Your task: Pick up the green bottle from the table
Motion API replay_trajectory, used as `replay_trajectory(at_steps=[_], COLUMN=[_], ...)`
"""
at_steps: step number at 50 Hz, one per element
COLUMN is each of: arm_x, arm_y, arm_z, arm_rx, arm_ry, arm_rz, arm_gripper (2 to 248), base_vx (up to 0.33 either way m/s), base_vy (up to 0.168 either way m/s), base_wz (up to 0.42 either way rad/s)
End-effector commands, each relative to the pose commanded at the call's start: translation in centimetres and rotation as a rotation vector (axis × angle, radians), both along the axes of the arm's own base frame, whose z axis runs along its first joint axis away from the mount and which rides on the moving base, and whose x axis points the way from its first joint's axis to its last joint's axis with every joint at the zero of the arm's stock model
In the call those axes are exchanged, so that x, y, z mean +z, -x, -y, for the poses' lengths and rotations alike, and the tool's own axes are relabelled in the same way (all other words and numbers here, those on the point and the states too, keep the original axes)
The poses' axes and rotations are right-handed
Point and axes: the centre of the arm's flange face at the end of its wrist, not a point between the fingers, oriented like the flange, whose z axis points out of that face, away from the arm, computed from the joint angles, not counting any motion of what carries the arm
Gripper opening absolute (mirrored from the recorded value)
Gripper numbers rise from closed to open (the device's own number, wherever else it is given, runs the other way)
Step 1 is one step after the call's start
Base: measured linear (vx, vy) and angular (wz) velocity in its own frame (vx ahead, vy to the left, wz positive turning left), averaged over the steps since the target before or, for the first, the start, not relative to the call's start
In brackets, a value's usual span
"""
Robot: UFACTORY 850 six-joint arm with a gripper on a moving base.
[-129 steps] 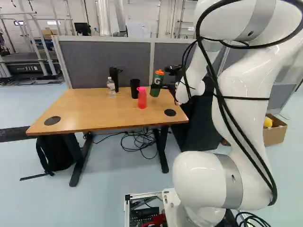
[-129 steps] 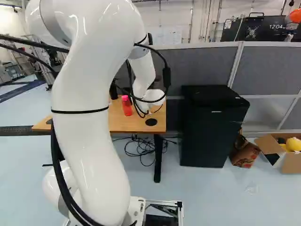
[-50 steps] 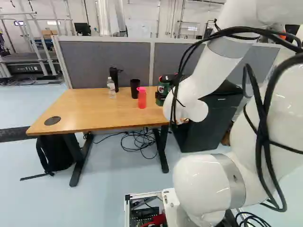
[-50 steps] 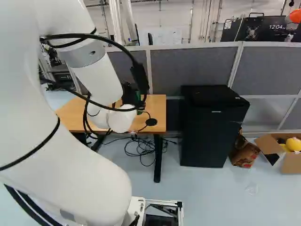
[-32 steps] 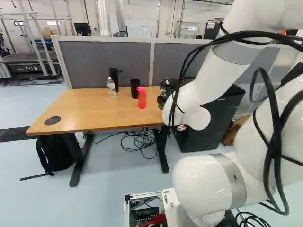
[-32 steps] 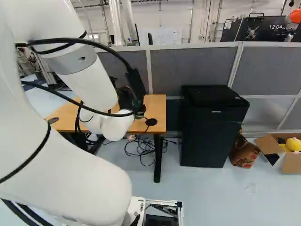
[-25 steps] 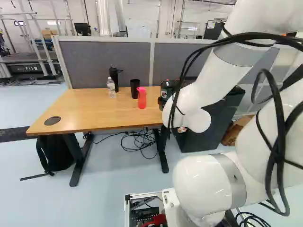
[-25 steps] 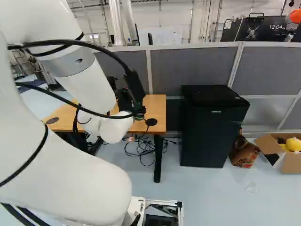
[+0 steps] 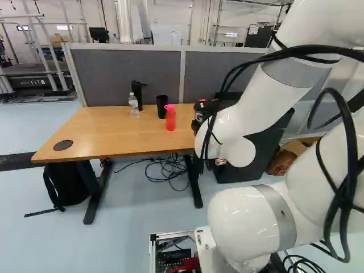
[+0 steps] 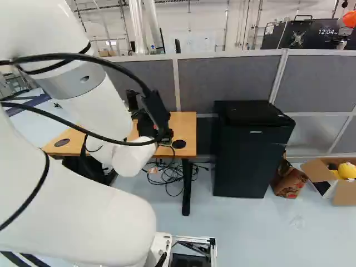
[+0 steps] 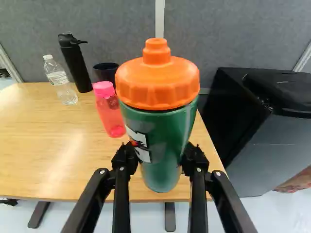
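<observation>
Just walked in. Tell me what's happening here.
The white robot arm has its black gripper closed around the green bottle with the orange lid, which stands roughly upright between the fingers. The bottle looks to be resting on the wooden table, though its underside is hidden. The pink bottle, clear bottle, black bottle and black cup stand on the table.

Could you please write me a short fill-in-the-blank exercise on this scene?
The lid of the green bottle is ____ in colour.
The gripper holds the green bottle between its ____ fingers.
On the table, the cup behind the pink bottle is ____ in colour.
The cap of the clear bottle is ____ in colour.

Missing words: orange; two; black; white.
</observation>
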Motion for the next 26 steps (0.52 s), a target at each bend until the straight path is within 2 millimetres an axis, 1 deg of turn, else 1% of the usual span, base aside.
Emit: replay_trajectory(at_steps=[26], arm_x=[-0.06], arm_y=[0.15], arm_z=[0.0], arm_rx=[-0.002], arm_ry=[0.001], arm_rz=[-0.001], arm_gripper=[112], base_vx=[0.0], base_vy=[0.0], base_wz=[0.0])
